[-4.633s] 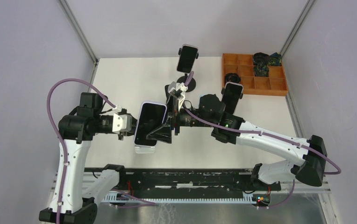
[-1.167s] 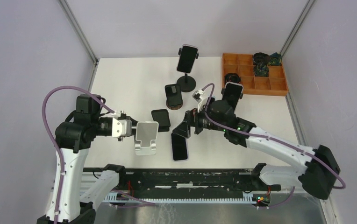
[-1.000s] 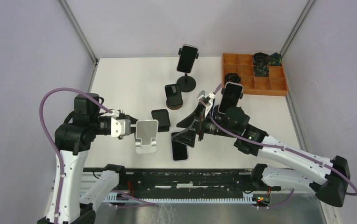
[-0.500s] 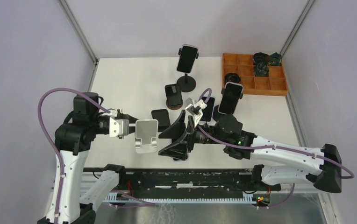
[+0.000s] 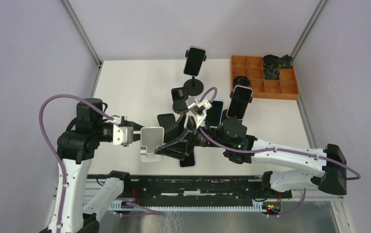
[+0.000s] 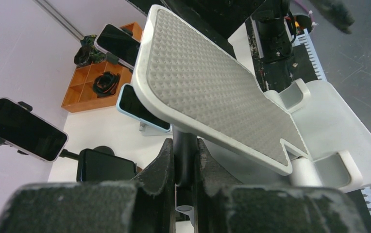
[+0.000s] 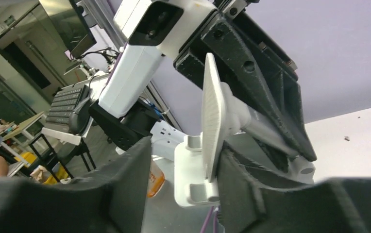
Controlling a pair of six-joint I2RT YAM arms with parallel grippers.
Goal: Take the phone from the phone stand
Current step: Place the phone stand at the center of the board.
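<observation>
6 phones (image 5: pixel 194 60), 2 arms (image 5: pixel 280 150), 1 tray (image 5: pixel 272 88)

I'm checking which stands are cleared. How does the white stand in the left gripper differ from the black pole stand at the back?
The white stand is empty, its dotted plate bare; the black pole stand carries a phone. The white stand is clamped by its post in the left gripper; the black pole stand sits ungripped on its round base. Both are phone stands.
</observation>
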